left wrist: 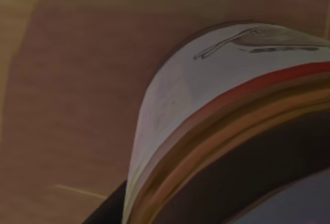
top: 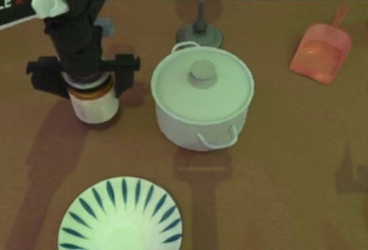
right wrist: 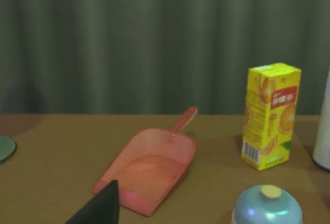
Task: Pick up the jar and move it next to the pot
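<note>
Left of the pot (top: 202,97), left gripper (top: 86,79) clamps the jar (top: 94,105); striped plate (top: 121,215) nearby — apart.

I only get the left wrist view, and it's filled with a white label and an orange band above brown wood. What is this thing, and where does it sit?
Observer: That is the jar. The top view shows it at the left of the table, with the left gripper right over its lid.
Operator: Is the big pot anywhere near it?
Observer: The pot stands to the jar's right, and a bare strip of table separates them.
Operator: And the other arm?
Observer: It is outside the top view. Its wrist camera faces a pink scoop and a yellow juice carton.
</note>
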